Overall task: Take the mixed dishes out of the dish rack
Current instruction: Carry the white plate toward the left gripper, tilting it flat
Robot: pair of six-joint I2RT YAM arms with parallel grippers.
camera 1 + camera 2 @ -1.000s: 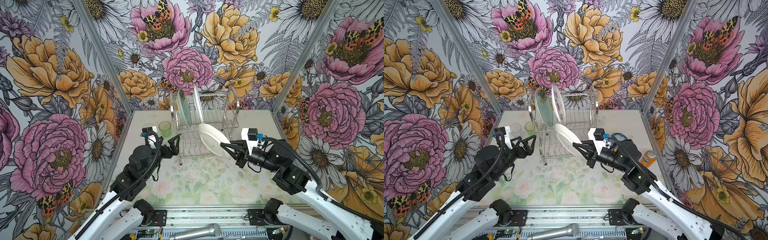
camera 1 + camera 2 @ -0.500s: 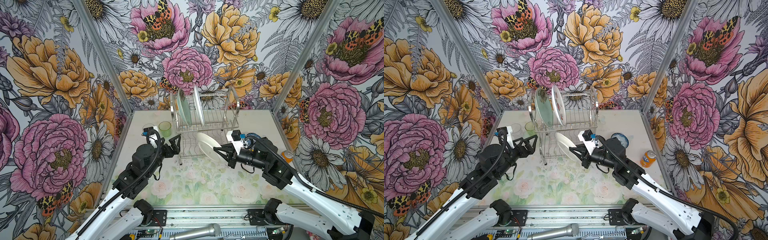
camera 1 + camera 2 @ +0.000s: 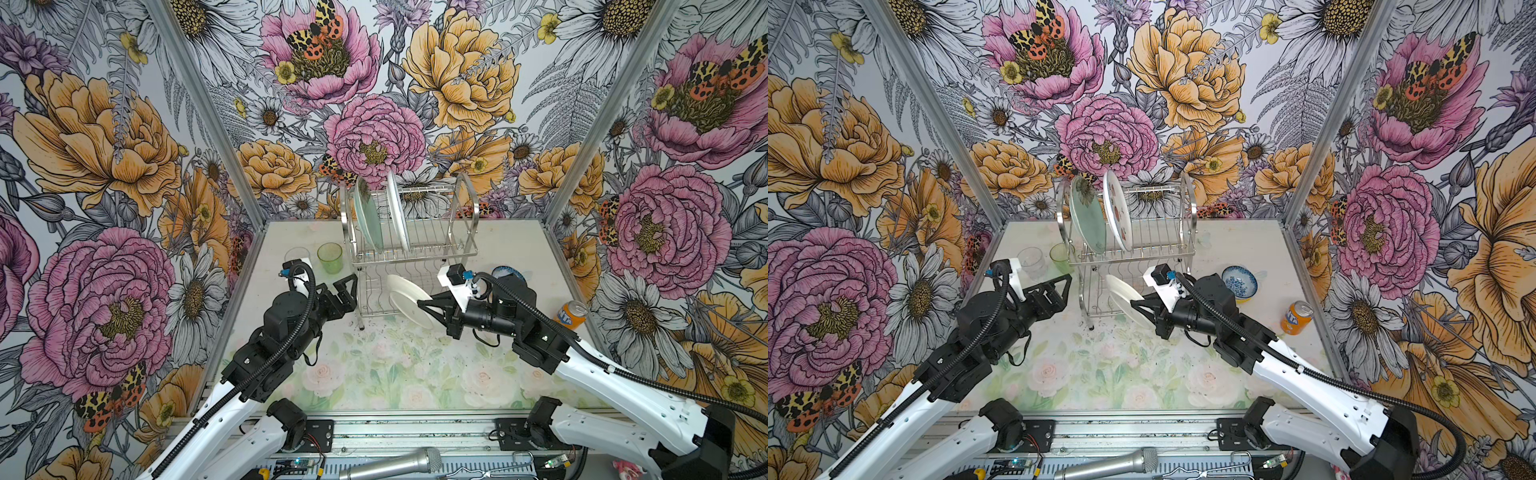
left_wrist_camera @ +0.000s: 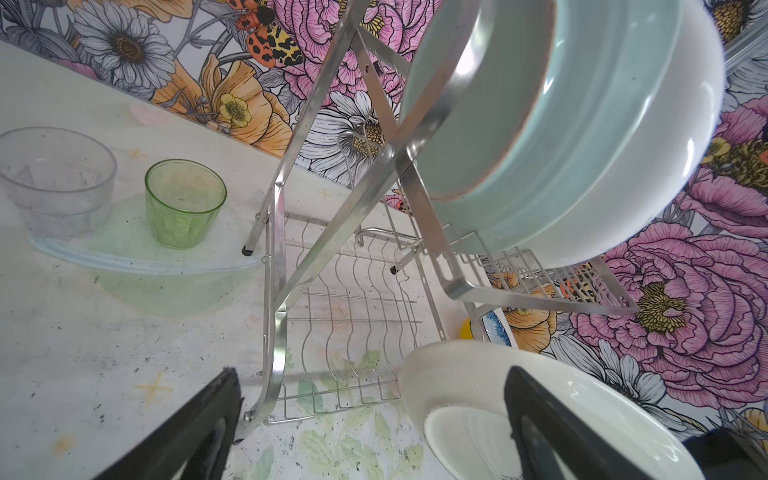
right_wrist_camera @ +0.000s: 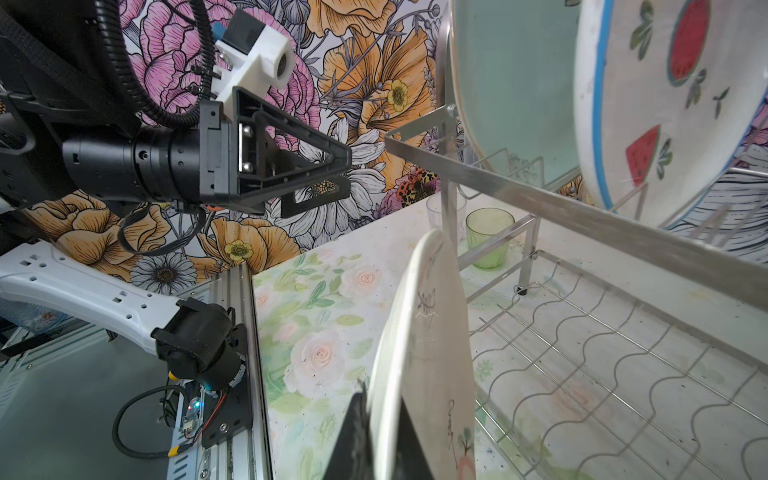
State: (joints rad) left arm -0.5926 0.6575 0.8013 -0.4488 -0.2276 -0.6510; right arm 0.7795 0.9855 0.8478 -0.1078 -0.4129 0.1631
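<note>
The steel dish rack [image 3: 457,249] [image 3: 1183,249] stands at the back. A pale green plate [image 3: 368,216] [image 3: 1087,218] [image 4: 561,145] and a white watermelon-print plate [image 3: 397,214] [image 3: 1118,216] [image 5: 665,104] stand on edge in its upper shelf. My right gripper [image 3: 424,307] [image 3: 1138,305] [image 5: 382,424] is shut on the rim of a cream plate [image 3: 409,299] [image 3: 1127,301] [image 5: 428,332], held tilted well above the table in front of the rack, whose lower tier is bare. My left gripper [image 3: 351,291] [image 3: 1065,286] [image 4: 372,374] hangs open and holds nothing, left of the rack.
A green tumbler [image 3: 330,257] [image 4: 185,203] and a clear glass [image 3: 298,257] [image 4: 58,178] stand on the table left of the rack. A blue-and-white bowl [image 3: 1239,282] sits behind my right arm, and an orange soda can [image 3: 572,314] is by the right wall.
My right gripper has carried the cream plate down and to the left, in front of the rack. The left gripper has hardly moved.
</note>
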